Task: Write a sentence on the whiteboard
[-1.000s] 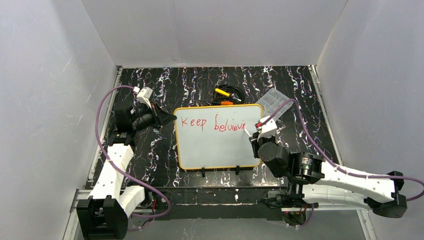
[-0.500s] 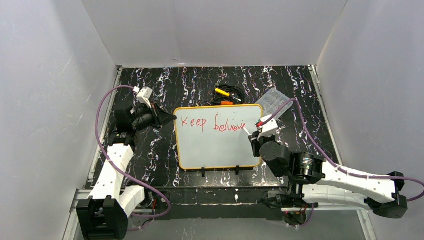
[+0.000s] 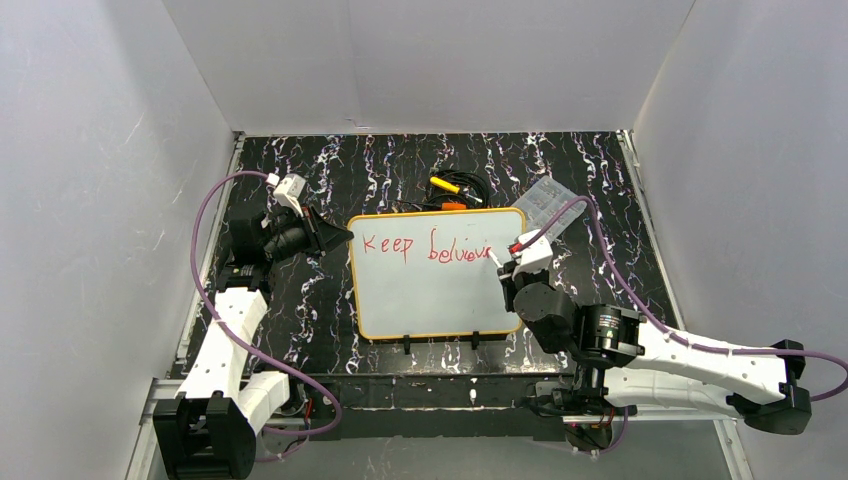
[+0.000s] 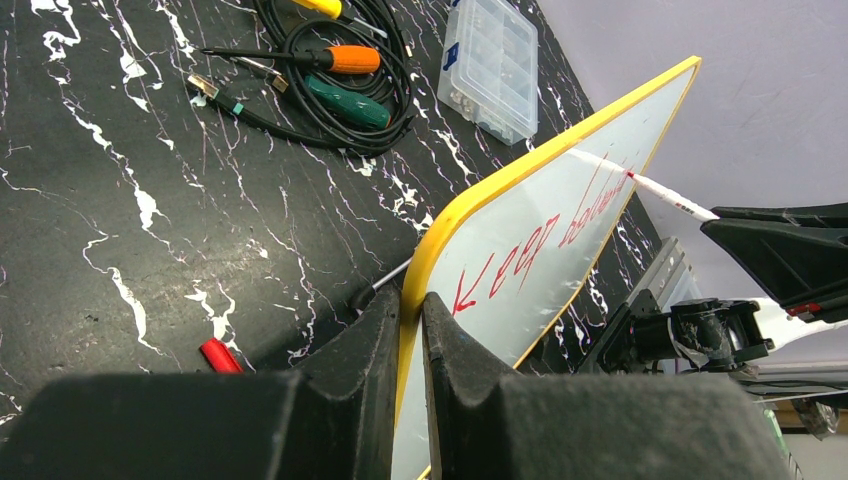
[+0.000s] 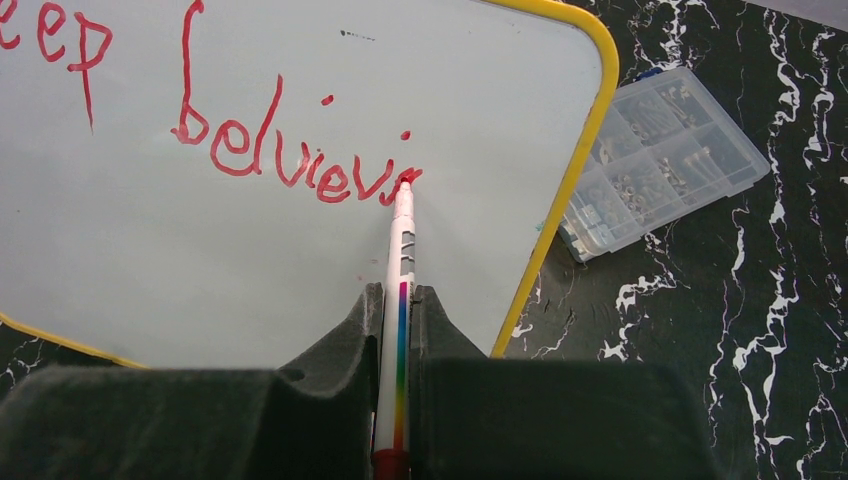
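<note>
You are looking down at the whiteboard (image 3: 435,295) sitting mid-frame on the table (image 3: 600,170). The left gripper (image 3: 346,235) is pinching its upper left corner. The marker (image 5: 401,240) in the right gripper (image 3: 507,268) is touching the end of the sentence (image 3: 428,248) near its upper right. Tools (image 3: 450,188) and a plastic box (image 3: 545,203) are lying above it.

The whiteboard (image 3: 435,290) stands upright in the middle of the counter (image 3: 300,300). It is a glossy white rectangle with rounded corners and a thin yellow-orange rim, and two small black clips (image 3: 408,345) sit on its bottom edge. My left jaws pinch its left rim near the top corner. The sentence (image 3: 425,247), in thin red handwriting, runs along the top: "Keep", then an unfinished word, roughly "believi".
</note>
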Controlling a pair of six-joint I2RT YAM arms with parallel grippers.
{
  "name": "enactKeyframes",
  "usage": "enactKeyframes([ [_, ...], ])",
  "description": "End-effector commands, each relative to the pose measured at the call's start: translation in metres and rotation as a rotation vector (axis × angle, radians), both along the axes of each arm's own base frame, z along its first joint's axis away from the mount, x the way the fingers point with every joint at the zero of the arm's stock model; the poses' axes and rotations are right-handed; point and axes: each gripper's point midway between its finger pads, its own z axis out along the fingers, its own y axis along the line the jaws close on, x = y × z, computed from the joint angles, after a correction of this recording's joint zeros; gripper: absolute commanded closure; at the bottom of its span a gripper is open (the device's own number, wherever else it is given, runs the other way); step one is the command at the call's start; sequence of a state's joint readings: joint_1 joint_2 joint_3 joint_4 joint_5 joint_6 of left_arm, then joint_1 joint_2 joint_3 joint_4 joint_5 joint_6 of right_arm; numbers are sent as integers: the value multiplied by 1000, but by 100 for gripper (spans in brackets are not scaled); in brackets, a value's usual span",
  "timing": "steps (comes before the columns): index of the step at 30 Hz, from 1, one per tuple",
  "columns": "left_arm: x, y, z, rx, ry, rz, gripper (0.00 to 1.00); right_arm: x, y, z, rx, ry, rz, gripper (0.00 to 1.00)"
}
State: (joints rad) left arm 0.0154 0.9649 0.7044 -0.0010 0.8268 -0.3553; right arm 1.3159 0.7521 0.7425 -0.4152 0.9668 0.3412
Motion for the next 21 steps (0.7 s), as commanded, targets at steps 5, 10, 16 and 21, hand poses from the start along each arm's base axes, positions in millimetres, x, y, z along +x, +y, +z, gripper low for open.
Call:
enactKeyframes([
  [5,-9,-8,9,-10,-8,-53,100,6,-15,20,56,-38,-91,99],
  [10,-9,-8,8,-11,-6,-52,100,6,-17,17,47,-31,-94,99],
  [16,-9,-8,9,-11,-8,-52,100,1,-16,9,31,5,-73,99],
  [21,-9,-9,9,-11,-8,-53,100,-3,-14,-1,18,43,-50,99],
])
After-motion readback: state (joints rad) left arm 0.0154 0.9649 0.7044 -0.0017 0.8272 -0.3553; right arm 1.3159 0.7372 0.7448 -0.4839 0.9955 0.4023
